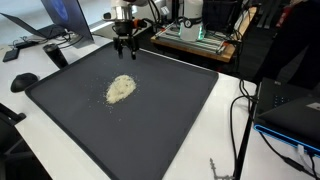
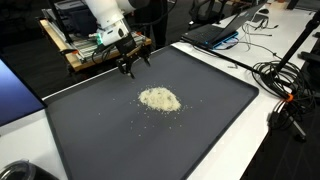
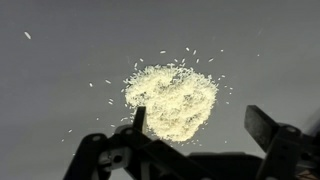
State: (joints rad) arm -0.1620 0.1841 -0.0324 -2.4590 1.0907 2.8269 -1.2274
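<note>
As you look across the dark mat (image 1: 185,125) from its near edge, the pile of pale grains (image 1: 121,89) sits roughly at its middle, with a few strays scattered around it. Beyond it, by the far edge, your gripper (image 1: 124,45) hovers with its jaws spread wide, holding nothing, apparently clear of the surface. A wooden rack (image 1: 190,42) stands behind.

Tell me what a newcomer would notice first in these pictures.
The pile of pale grains stands out most, heaped near the middle of the dark mat, with a few loose grains scattered about it. Next comes the gripper, open and empty, hanging above the mat near one edge, apart from the pile.
</note>
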